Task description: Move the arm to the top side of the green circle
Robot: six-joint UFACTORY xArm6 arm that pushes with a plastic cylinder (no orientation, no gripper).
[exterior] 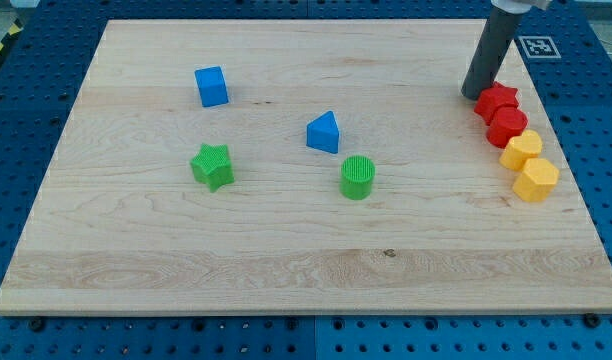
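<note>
We see my tip (473,95) at the frame's upper right, touching the red star (497,99); the green circle (357,178) sits well apart (lower centre); no claw exists.

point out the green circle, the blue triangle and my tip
green circle (357,177), camera view, on its ribbed top face
blue triangle (324,132), camera view, middle of its front face
my tip (473,95), camera view, rod's very end, beside the red star (497,99)
</note>
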